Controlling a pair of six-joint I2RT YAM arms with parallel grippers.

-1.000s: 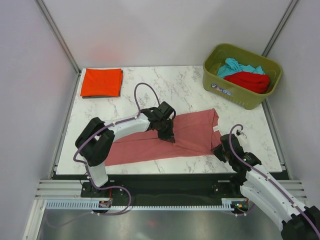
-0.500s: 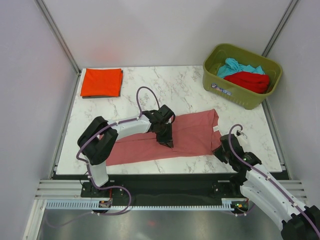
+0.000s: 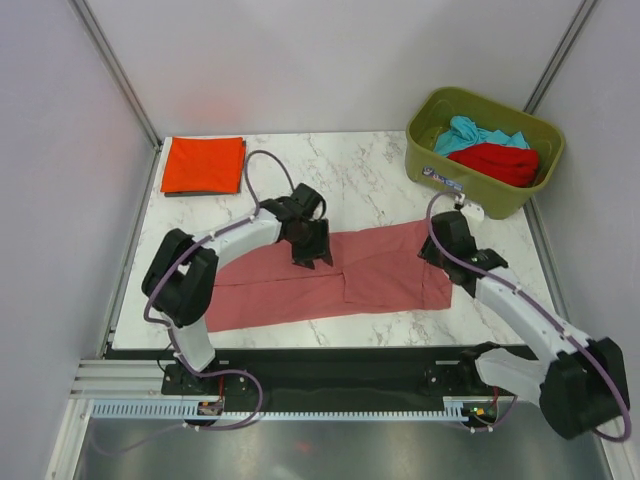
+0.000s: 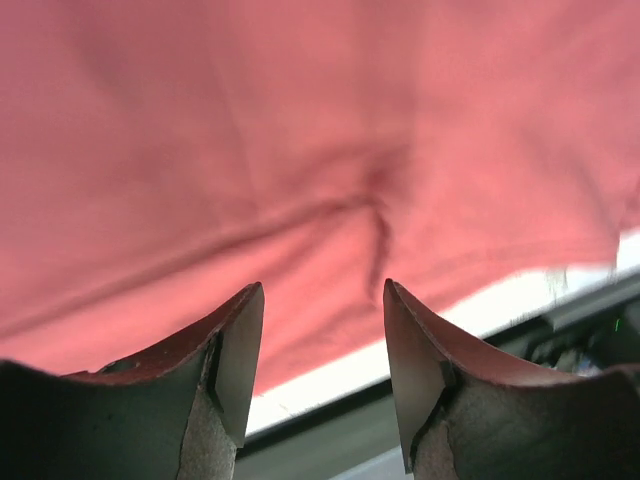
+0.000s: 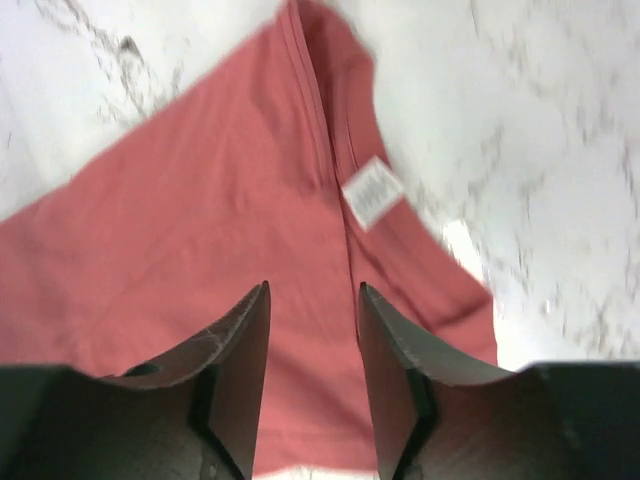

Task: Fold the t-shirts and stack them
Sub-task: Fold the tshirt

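A dusty pink t-shirt (image 3: 380, 265) lies flat and stretched along the near half of the marble table, folded lengthwise. My left gripper (image 3: 312, 258) hovers over its middle at the far edge. Its jaws stand open with nothing between them, and pink cloth (image 4: 300, 150) fills that wrist's view. My right gripper (image 3: 437, 250) is over the shirt's right end, also open and empty. Below it are the collar and the white neck label (image 5: 372, 192). A folded orange-red t-shirt (image 3: 203, 165) lies at the far left corner. Teal (image 3: 468, 131) and bright red (image 3: 497, 163) t-shirts sit in the bin.
An olive-green plastic bin (image 3: 452, 176) stands at the table's far right corner. White walls with metal posts enclose the table (image 3: 370, 170) on three sides. The near table edge and a dark rail (image 4: 560, 320) run just below the pink shirt.
Both grippers opened and let go of the pink shirt. The left one drew back toward the far left. The right arm swung from the near edge up to the collar end.
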